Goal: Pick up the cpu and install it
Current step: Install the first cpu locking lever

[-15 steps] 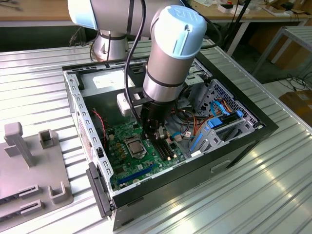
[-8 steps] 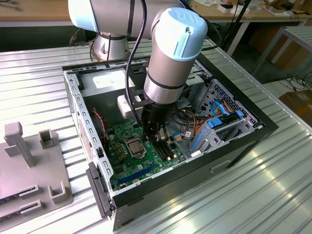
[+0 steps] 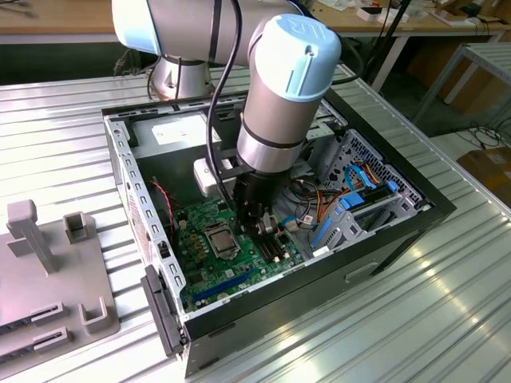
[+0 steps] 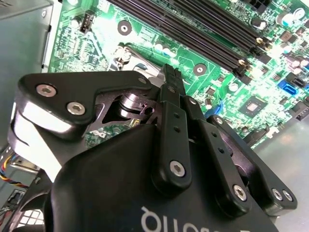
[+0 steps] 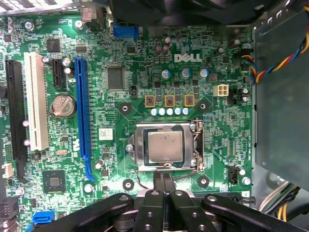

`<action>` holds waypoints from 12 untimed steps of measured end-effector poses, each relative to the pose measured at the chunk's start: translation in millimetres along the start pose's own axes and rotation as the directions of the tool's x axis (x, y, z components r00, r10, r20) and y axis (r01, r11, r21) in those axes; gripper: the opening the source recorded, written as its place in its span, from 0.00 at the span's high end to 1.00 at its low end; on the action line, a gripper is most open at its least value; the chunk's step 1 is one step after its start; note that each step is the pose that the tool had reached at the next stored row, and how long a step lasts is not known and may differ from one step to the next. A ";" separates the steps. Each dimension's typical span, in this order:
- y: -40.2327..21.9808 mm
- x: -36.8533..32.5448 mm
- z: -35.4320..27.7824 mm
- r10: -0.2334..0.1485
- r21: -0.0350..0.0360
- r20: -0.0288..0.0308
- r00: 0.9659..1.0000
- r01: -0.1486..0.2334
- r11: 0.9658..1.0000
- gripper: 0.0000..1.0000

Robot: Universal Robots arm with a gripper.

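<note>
The cpu, a flat silver-grey square, lies inside the silver socket frame on the green motherboard. In the first wrist view my gripper is shut, its two black fingers pressed together with nothing between them, just beside the socket frame's edge. The second wrist view shows the same shut gripper above the board by the socket. In the exterior view the gripper reaches down into the open computer case, a little to the exterior view's right of the cpu.
Long black memory slots run beside the socket. A blue slot, a white slot and a coin battery sit further off. Coloured wires hang by the case's grey wall. A grey fixture stands on the ribbed metal table.
</note>
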State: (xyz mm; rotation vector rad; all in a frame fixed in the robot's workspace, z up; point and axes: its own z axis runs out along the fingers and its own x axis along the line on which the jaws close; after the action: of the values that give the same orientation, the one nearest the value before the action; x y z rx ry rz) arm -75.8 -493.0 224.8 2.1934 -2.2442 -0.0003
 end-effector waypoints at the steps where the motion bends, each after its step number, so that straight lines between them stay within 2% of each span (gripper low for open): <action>1: 0.0 0.5 0.2 0.000 0.000 -0.002 1.000 0.000 1.000 0.89; 6: -0.1 2.6 1.4 0.000 0.000 -0.008 1.000 0.000 1.000 0.89; 12: -0.1 4.3 4.1 0.000 0.000 -0.011 1.000 0.000 1.000 0.89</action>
State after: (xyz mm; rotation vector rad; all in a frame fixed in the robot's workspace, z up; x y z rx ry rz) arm -75.8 -497.3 220.6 2.1878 -2.2385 0.0125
